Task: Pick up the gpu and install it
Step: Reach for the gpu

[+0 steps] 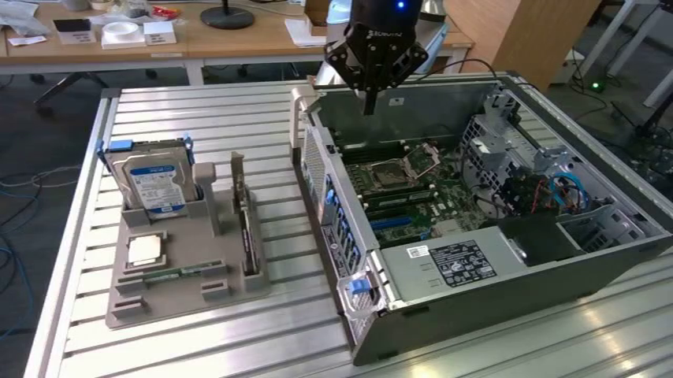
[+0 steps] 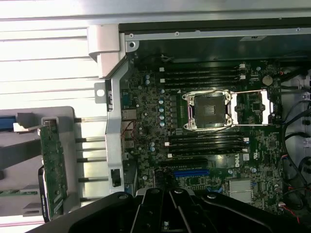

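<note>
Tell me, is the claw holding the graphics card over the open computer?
No. The claw hangs over the open computer, shut and empty; the exterior view shows the graphics card standing on edge in the gray holder beside it.

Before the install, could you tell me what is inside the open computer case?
A motherboard with an open CPU socket, cables, and a labelled metal box hiding whatever lies beneath.

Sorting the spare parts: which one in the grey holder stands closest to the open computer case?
The thin dark card standing on edge; the hard drive, chip and memory stick sit farther away.
</note>
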